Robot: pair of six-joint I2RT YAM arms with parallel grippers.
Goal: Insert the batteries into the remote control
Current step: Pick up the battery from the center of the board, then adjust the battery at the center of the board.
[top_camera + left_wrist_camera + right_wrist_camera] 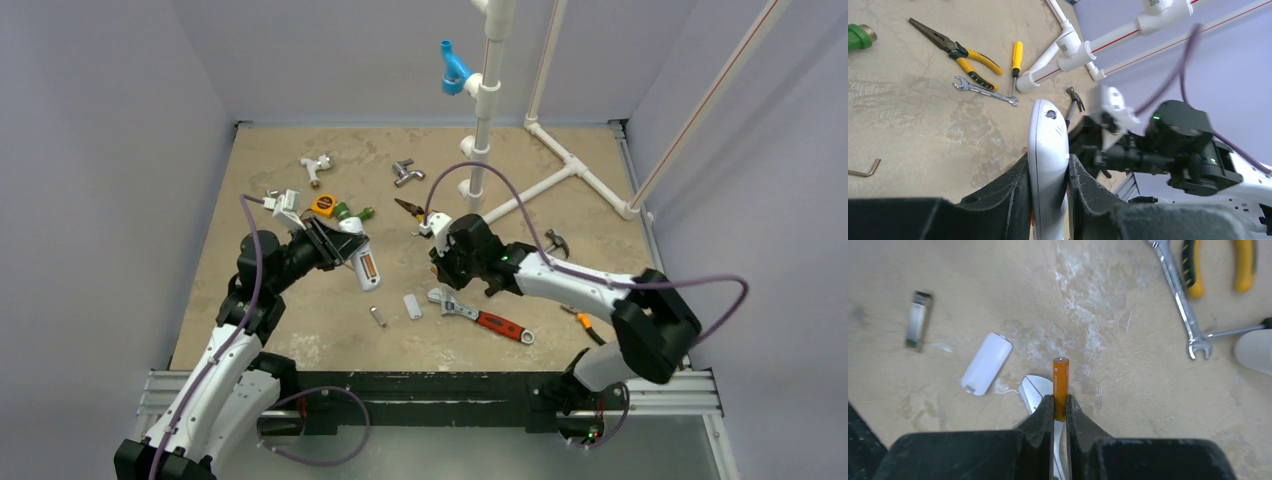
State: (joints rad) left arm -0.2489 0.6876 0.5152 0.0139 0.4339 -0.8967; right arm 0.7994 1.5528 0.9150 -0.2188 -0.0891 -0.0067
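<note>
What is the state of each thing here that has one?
left end effector: shut on the remote control.
right end effector: shut on one battery.
white cover: detached, lying on the table.

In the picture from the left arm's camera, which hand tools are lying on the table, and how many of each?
Pliers: 1
Screwdriver: 1
Wrench: 1
Hammer: 1
Hex key: 1
Total: 5
</note>
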